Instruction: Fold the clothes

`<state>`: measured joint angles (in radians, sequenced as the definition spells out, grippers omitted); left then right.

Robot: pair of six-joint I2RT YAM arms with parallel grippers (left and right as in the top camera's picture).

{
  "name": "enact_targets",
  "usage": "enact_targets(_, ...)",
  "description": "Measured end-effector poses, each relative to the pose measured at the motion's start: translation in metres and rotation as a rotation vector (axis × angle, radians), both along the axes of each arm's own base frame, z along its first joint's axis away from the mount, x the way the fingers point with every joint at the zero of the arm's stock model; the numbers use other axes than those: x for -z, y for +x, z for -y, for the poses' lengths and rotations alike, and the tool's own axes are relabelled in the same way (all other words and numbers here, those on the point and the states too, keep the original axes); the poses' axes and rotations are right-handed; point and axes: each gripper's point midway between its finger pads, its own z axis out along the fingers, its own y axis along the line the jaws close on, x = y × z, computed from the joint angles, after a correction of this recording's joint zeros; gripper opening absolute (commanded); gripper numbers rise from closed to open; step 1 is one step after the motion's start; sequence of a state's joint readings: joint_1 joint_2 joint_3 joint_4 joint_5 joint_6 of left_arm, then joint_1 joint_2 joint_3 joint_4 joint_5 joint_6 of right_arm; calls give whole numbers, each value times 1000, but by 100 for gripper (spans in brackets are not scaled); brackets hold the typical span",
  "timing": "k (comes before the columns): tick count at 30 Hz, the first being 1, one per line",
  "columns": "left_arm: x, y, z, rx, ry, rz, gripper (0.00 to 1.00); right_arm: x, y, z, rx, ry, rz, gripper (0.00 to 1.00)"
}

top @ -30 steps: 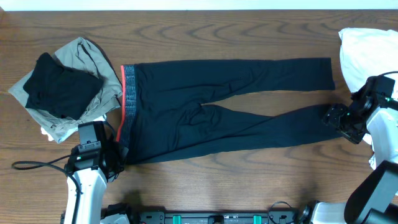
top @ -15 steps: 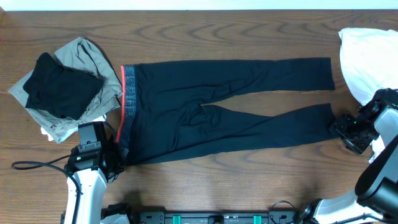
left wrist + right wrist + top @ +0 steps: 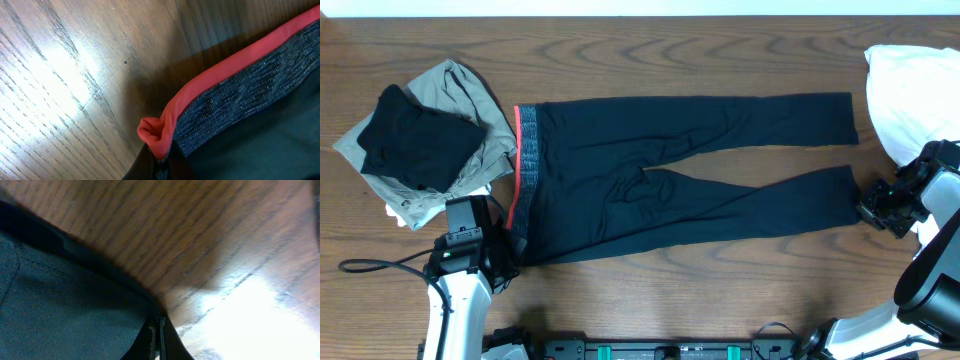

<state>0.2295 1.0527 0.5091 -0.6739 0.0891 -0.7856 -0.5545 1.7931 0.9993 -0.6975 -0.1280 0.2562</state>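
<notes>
Wood-grain table (image 3: 650, 60) carries the clothes (image 3: 670, 190) flat across its middle, waistband (image 3: 525, 160) to the left, legs running right. A black garment (image 3: 415, 135) on a khaki one (image 3: 485, 110) lies just left of the waistband. A white garment (image 3: 910, 100) sits near the leg ends. The left gripper (image 3: 512, 245) pinches the waistband's near corner, bunching its coral edge (image 3: 152, 137). The right gripper (image 3: 872, 208) sits at the lower leg's cuff (image 3: 75, 305), pinching it.

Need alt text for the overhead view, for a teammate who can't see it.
Black trousers lie flat across a wooden table, red-edged waistband left, legs right. The left gripper is at the waistband's near corner, the right gripper at the nearer leg's hem. Folded clothes lie far left, a white garment far right.
</notes>
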Motion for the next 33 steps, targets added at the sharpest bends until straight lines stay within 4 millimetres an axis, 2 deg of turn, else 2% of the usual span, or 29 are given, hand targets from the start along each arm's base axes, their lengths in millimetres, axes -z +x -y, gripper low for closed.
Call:
enact_targets(3, 0, -1, 0, 26, 6, -6, 6, -1, -2, -6, -1, 35, -4, 1)
enact_targets(6, 2, -11, 3, 62, 5, -49, 6, -4, -9, -14, -1, 69, -30, 1)
enact_targets(9, -1, -21, 5, 95, 3, -92, 6, -25, -11, -17, -2, 73, -20, 1)
enact_targets(14, -33, -16, 2, 147, 36, -45, 6, -94, 3, -8, -3, -16, 138, 1)
enact_targets(18, -64, -10, 1, 170, 73, 51, 6, -135, -7, -3, 24, -82, 228, 1)
enact_targets(23, -93, -16, 2, 176, 101, 128, 6, -160, -28, 9, 94, -126, 270, 1)
enact_targets(27, -116, -22, 4, 177, 121, 182, 6, -171, -41, 16, 142, -148, 287, 1)
enact_targets(29, -131, -22, 3, 173, 143, 227, 6, -174, -43, 17, 149, -157, 294, 1)
enact_targets(33, -149, -16, -3, 159, 185, 285, 6, -175, -42, 18, 151, -163, 302, 1)
